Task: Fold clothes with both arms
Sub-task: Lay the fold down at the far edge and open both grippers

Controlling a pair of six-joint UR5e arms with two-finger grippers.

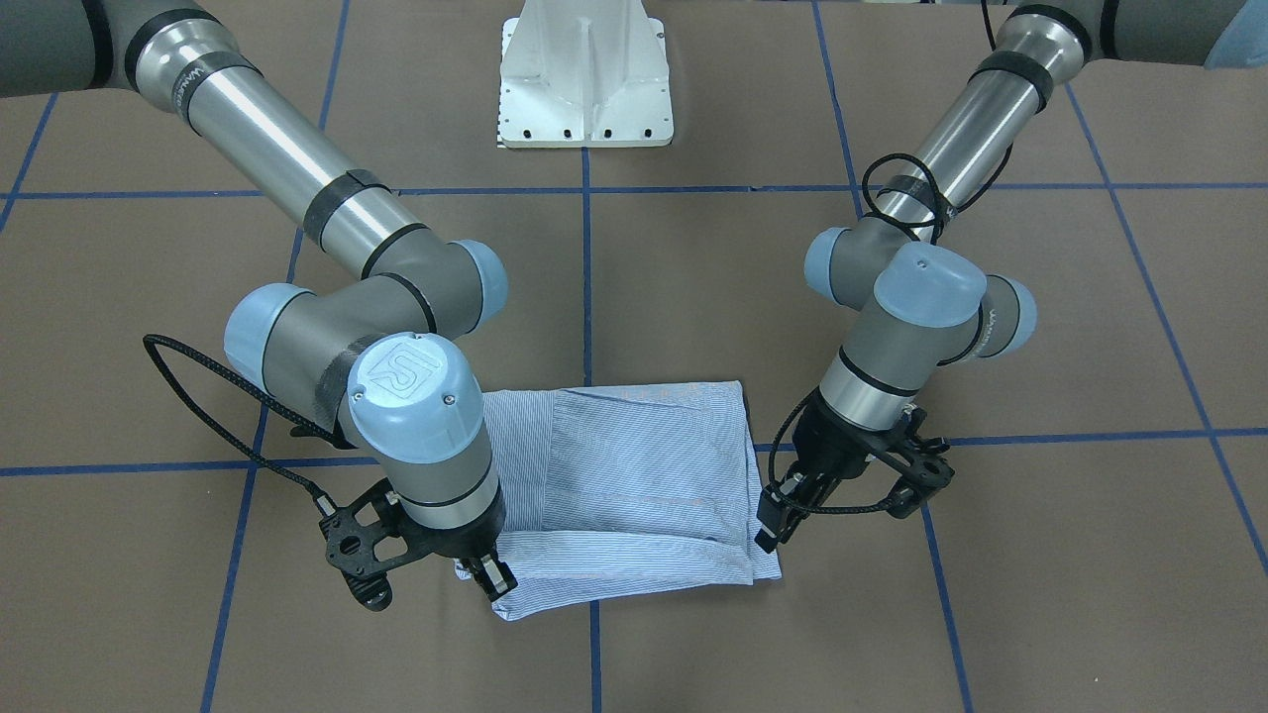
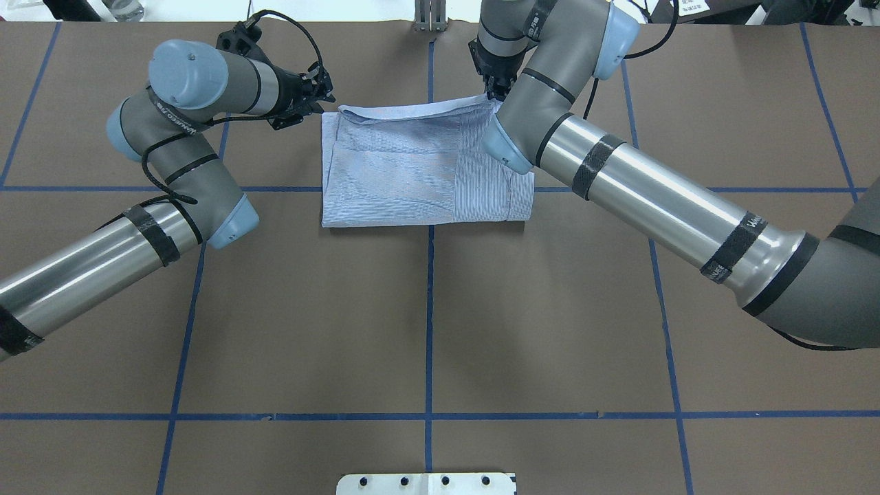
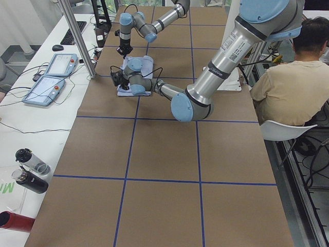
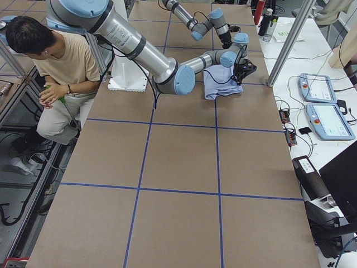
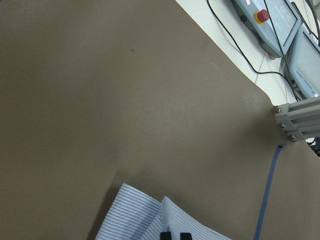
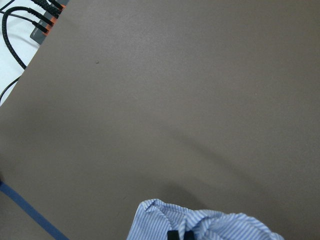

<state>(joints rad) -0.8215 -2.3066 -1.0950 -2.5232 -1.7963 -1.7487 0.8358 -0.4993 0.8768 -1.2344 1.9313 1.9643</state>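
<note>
The pinstriped shirt (image 1: 634, 475) lies folded into a rectangle on the brown table, its edge farthest from the robot raised a little (image 2: 412, 165). My left gripper (image 1: 773, 530) (image 2: 328, 103) is opening at one far corner of the shirt. In the left wrist view its tips (image 5: 172, 235) are parted over striped cloth (image 5: 150, 220). My right gripper (image 1: 495, 579) (image 2: 493, 93) is shut on the other far corner. The right wrist view shows its tips (image 6: 180, 235) closed on bunched cloth (image 6: 225, 225). Both arms reach out over the table from either side of the shirt.
The white pedestal base (image 1: 584, 79) stands at the robot's side of the table. Blue tape lines (image 2: 430, 309) grid the brown surface. A seated person (image 4: 61, 61) is beside the base. Teach pendants (image 3: 51, 74), bottles (image 3: 31, 170) and a metal post (image 3: 77, 36) line the far bench.
</note>
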